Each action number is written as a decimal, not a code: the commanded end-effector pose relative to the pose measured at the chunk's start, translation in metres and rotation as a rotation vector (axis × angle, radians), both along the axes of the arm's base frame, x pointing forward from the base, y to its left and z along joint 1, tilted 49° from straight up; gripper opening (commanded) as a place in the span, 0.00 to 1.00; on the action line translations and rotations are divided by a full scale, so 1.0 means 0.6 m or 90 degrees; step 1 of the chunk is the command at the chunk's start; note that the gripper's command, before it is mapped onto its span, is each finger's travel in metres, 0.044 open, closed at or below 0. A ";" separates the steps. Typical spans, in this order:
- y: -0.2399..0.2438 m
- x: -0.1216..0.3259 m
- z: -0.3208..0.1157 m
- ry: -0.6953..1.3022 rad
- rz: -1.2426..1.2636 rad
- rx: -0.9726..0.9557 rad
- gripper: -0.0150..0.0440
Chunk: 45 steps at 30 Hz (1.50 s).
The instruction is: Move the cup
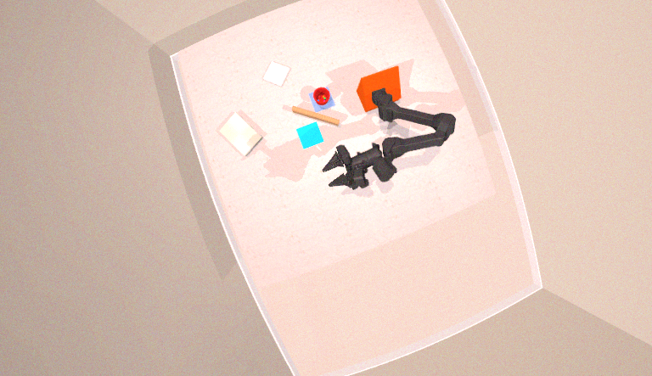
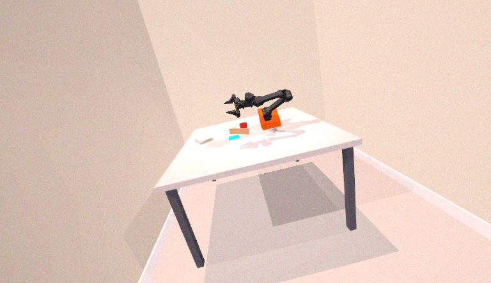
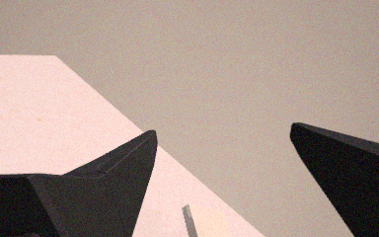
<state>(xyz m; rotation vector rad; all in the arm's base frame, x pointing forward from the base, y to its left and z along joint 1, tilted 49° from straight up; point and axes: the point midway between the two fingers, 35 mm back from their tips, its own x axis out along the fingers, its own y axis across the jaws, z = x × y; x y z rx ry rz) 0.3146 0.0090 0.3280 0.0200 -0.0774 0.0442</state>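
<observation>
Cup (image 1: 321, 95) on pad (image 1: 324, 104), stick (image 1: 315, 115) between it and other pad (image 1: 309, 135), gripper (image 1: 332, 174) raised, well apart.

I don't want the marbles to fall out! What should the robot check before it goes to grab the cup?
1. Gripper open wide, holding nothing: ok.
2. Red cup upright on its pale blue pad: ok.
3. Marbles inside the cup: ok.
4. Cyan pad bare, ready for the cup: ok.
5. Wooden stick lies between the two pads, so the cup must go over it: not ok.
6. Gripper lined up with the cup: not ok, it hangs off to the side.
</observation>
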 end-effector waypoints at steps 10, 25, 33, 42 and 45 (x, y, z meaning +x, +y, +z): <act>-0.089 0.061 -0.281 0.427 0.086 -0.319 0.50; -0.148 -0.131 -0.582 0.709 0.669 -0.258 0.50; -0.139 -0.175 -0.606 0.614 0.806 -0.162 0.50; -0.134 -0.175 -0.610 0.614 0.806 -0.162 0.50; -0.129 -0.174 -0.616 0.614 0.806 -0.162 0.50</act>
